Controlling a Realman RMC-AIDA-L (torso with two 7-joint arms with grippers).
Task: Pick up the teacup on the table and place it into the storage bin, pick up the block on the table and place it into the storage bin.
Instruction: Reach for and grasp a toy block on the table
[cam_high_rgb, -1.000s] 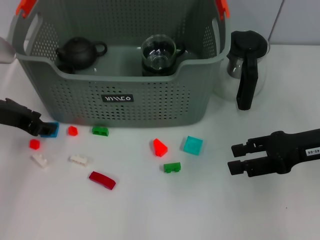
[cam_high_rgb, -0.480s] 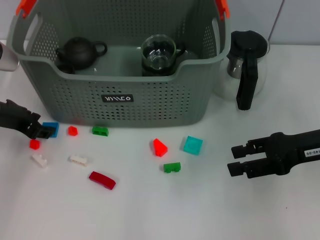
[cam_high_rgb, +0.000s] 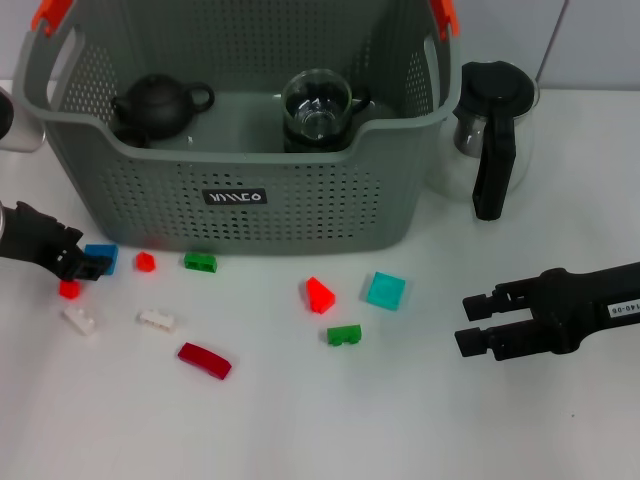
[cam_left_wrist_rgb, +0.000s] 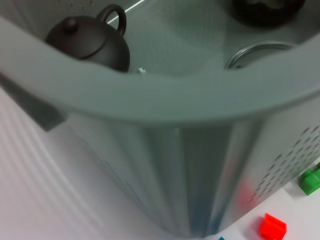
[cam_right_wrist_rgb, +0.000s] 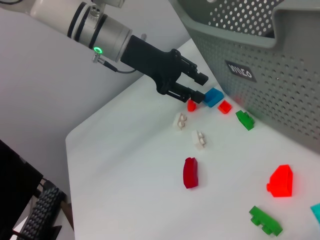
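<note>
The grey storage bin (cam_high_rgb: 240, 215) stands at the back of the table. Inside it are a clear glass teacup (cam_high_rgb: 317, 103) and a black teapot (cam_high_rgb: 155, 105); both also show over the rim in the left wrist view, the teapot (cam_left_wrist_rgb: 90, 42) and the cup (cam_left_wrist_rgb: 255, 52). My left gripper (cam_high_rgb: 88, 257) is low at the bin's front left corner, open, its tips right at a blue block (cam_high_rgb: 102, 257). The right wrist view shows that gripper (cam_right_wrist_rgb: 201, 87) with the blue block (cam_right_wrist_rgb: 214, 96) against its lower fingertip. My right gripper (cam_high_rgb: 465, 320) hovers open at the right, holding nothing.
Loose blocks lie before the bin: small red (cam_high_rgb: 145, 261), green (cam_high_rgb: 200, 261), red (cam_high_rgb: 68, 289), two white (cam_high_rgb: 78, 320) (cam_high_rgb: 157, 319), dark red (cam_high_rgb: 204, 360), red (cam_high_rgb: 319, 295), cyan (cam_high_rgb: 385, 290), green (cam_high_rgb: 344, 334). A glass coffee pot (cam_high_rgb: 490, 130) stands right of the bin.
My left gripper has come down a little while its tips stay at the blue block, which has not moved. The right gripper has barely shifted.
</note>
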